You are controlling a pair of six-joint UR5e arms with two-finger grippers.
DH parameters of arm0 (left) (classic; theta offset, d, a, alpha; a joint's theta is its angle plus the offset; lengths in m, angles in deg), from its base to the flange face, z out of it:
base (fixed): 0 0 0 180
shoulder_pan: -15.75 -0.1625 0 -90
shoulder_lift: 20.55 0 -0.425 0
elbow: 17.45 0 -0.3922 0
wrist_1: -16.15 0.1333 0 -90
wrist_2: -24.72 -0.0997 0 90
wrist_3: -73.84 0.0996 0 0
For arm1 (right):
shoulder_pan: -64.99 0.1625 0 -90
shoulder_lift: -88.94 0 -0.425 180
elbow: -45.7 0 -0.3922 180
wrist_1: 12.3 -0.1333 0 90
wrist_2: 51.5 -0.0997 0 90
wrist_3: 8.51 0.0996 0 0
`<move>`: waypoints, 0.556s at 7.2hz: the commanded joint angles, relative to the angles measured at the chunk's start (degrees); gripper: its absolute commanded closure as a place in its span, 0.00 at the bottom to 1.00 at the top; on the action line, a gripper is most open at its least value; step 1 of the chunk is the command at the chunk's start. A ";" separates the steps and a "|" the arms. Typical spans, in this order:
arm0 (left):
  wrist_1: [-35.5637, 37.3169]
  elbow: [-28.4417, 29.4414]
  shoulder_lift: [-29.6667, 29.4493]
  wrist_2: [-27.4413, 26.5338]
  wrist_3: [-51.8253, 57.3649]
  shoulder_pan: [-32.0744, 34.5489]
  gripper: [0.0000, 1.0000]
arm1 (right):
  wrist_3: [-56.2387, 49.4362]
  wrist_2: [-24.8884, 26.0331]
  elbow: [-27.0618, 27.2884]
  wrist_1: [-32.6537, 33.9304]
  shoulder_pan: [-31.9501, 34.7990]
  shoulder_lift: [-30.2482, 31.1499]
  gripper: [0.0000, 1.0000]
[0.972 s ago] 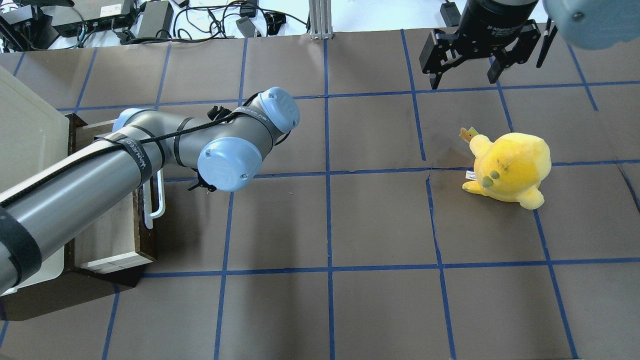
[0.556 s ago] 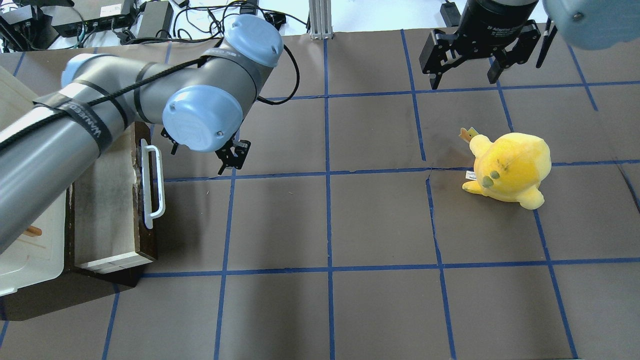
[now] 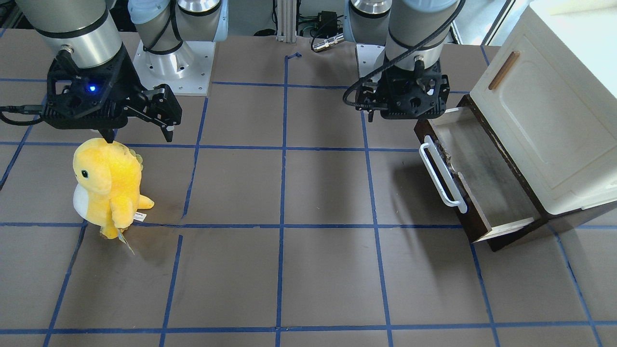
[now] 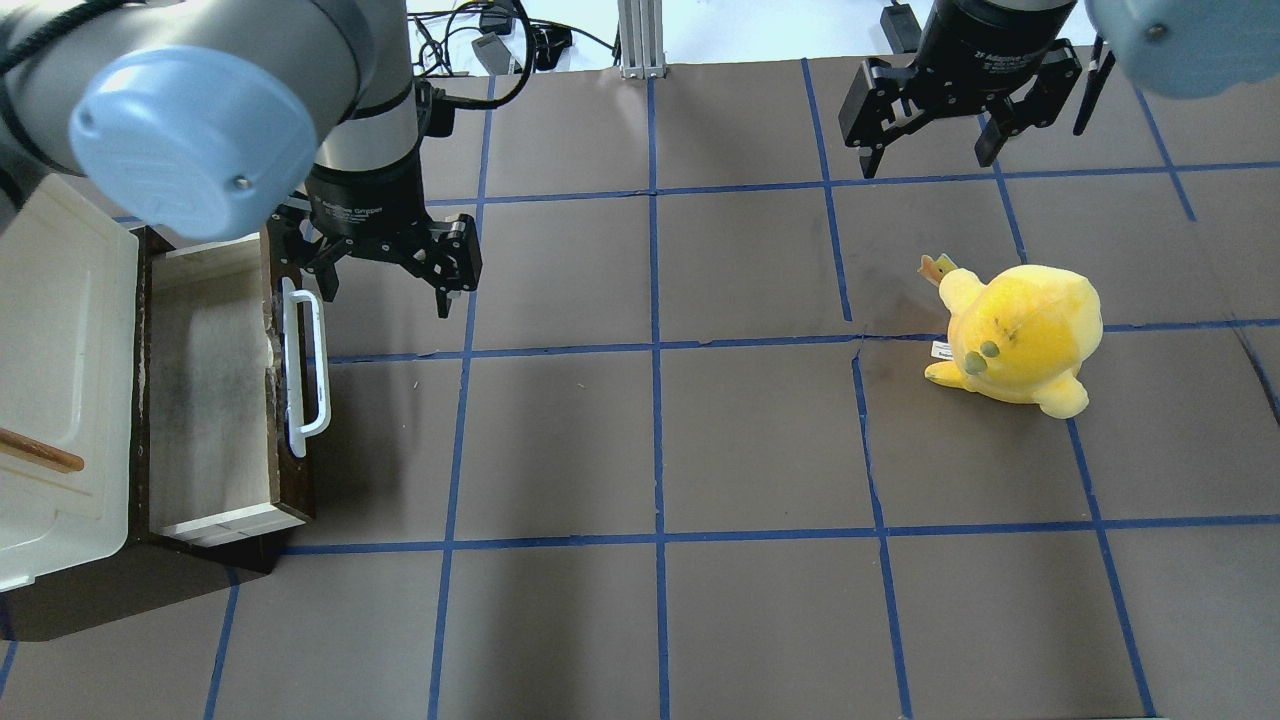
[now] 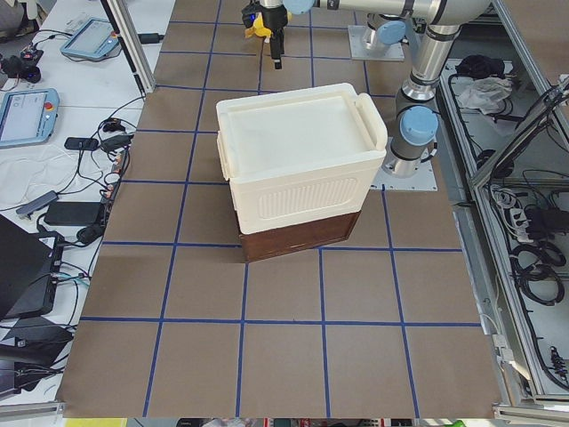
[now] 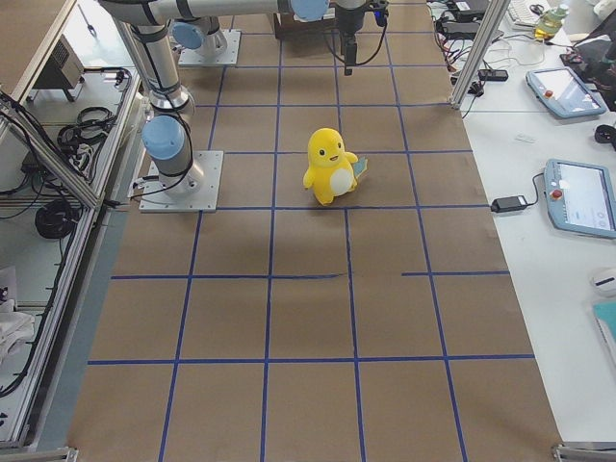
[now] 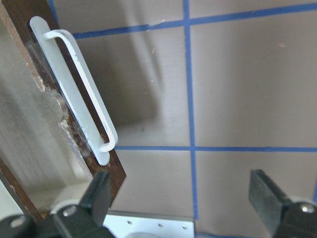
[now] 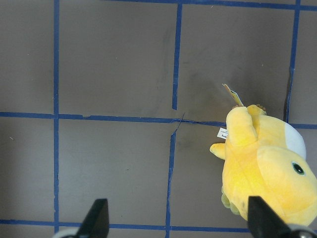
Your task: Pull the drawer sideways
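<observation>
One dark brown wooden drawer [image 4: 210, 400], white loop handle [image 4: 322, 365], standing drawn out at nine o'clock on the taped brown table [image 4: 650, 450]; handle runs twelve-to-six. Left gripper [image 4: 385, 298], wide and empty, is nearer, with the handle at its eight o'clock. Right gripper [image 4: 927, 165] wide, well apart.

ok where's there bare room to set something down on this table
Bare: the wide stretch of brown mat between the white loop handle of the dark brown wooden drawer and the yellow plush toy. Crowded: by the handle's end, where the open left pincer hangs, and by the toy, near the right pincer.
</observation>
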 commanded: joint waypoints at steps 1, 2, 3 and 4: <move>0.95 0.54 3.75 1.40 3.15 -2.51 0.00 | 0.00 0.00 0.00 0.00 0.00 0.00 0.00; 7.13 -0.51 3.76 2.97 5.52 -4.00 0.00 | 0.00 0.00 0.00 0.00 0.00 0.00 0.00; 8.41 -0.61 3.85 6.38 5.81 -5.93 0.00 | 0.00 0.00 0.00 0.00 0.00 0.00 0.00; 8.43 0.09 3.85 8.85 5.90 -8.73 0.00 | 0.00 0.00 0.00 0.00 0.00 0.00 0.00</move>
